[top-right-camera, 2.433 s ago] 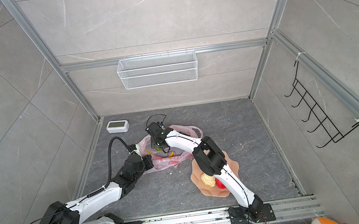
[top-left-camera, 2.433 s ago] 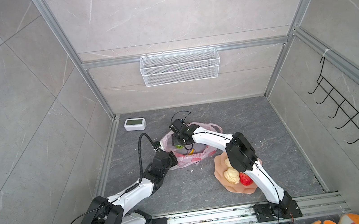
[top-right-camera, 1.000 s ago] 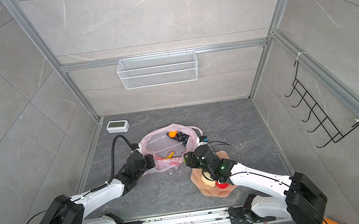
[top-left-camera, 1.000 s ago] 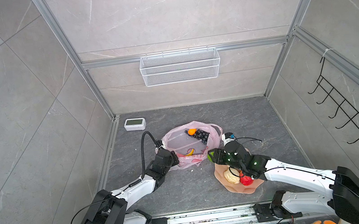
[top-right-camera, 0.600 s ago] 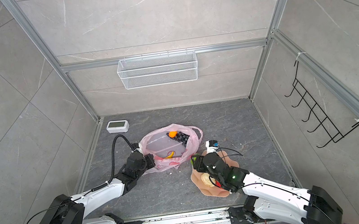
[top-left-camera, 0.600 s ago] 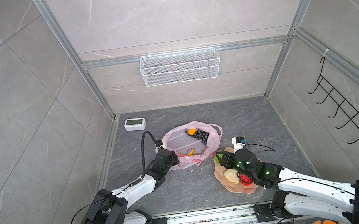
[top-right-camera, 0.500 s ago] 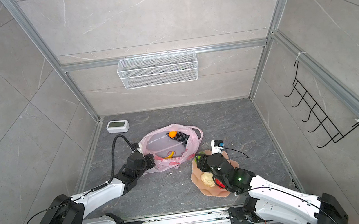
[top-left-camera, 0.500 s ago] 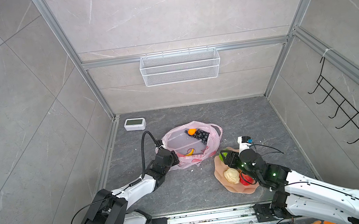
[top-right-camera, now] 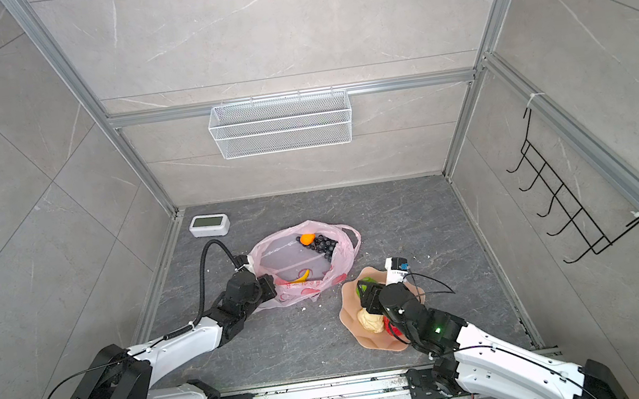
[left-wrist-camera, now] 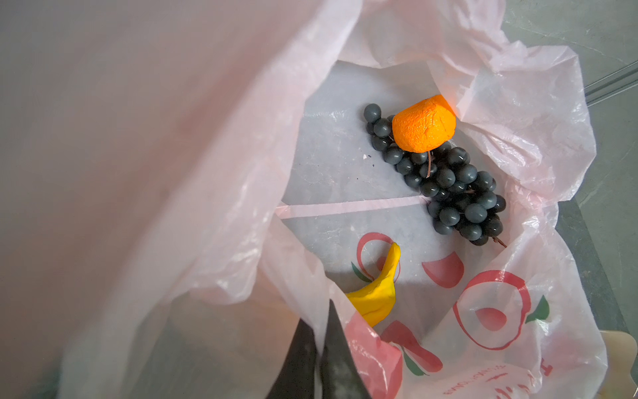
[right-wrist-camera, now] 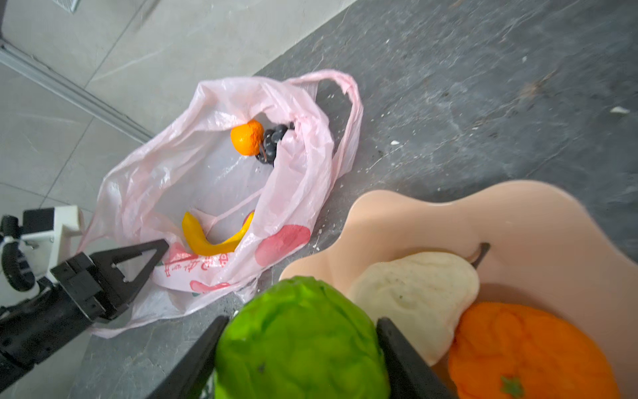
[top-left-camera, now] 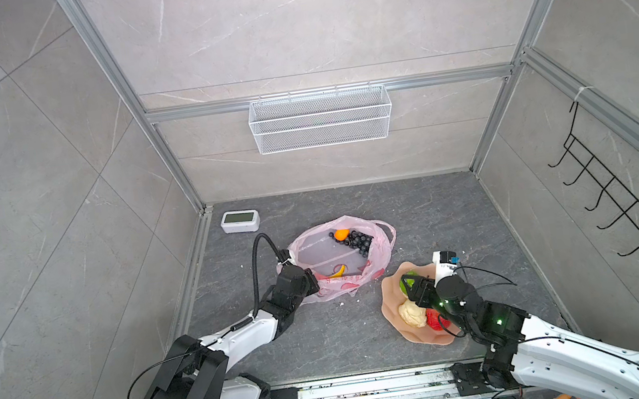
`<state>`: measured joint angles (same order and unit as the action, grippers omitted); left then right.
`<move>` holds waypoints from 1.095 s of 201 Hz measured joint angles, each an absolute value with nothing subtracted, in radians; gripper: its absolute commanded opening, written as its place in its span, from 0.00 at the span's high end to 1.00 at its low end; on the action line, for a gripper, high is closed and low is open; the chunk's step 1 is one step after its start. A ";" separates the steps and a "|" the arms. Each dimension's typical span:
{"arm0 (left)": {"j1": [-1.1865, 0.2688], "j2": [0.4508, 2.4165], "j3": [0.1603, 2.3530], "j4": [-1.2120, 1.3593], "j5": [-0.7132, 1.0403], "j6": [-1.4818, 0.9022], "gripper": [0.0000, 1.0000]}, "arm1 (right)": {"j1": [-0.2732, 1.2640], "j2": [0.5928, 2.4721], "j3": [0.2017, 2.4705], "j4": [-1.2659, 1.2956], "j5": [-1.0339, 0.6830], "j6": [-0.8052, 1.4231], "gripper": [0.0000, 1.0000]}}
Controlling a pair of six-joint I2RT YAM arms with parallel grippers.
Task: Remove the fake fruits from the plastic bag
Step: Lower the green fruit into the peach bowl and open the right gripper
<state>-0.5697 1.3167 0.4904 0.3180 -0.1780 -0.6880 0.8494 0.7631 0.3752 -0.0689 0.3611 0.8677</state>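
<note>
L claw pinched shut on plastic bag rim; R claw gripping bumpy green ball at dish edge.

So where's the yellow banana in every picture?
Top view: banana inside the plastic bag, at its near edge.
Top view: banana there too.
Left wrist: banana half under a bag fold.
Right wrist: banana curled inside the bag.
Shared landmark: the orange by the grapes.
</note>
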 measured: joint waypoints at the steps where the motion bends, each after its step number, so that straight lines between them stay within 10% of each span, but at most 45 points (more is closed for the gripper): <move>1: -0.570 1.316 0.490 0.318 -0.178 -0.688 0.91 | 0.849 0.765 0.374 -0.065 0.360 0.867 0.47; 102: -0.570 1.317 0.492 0.318 -0.178 -0.685 0.91 | 0.857 1.059 0.300 0.343 0.253 0.799 0.41; 220: -0.570 1.317 0.492 0.318 -0.178 -0.684 0.90 | 0.859 0.984 0.292 0.252 0.304 0.788 0.19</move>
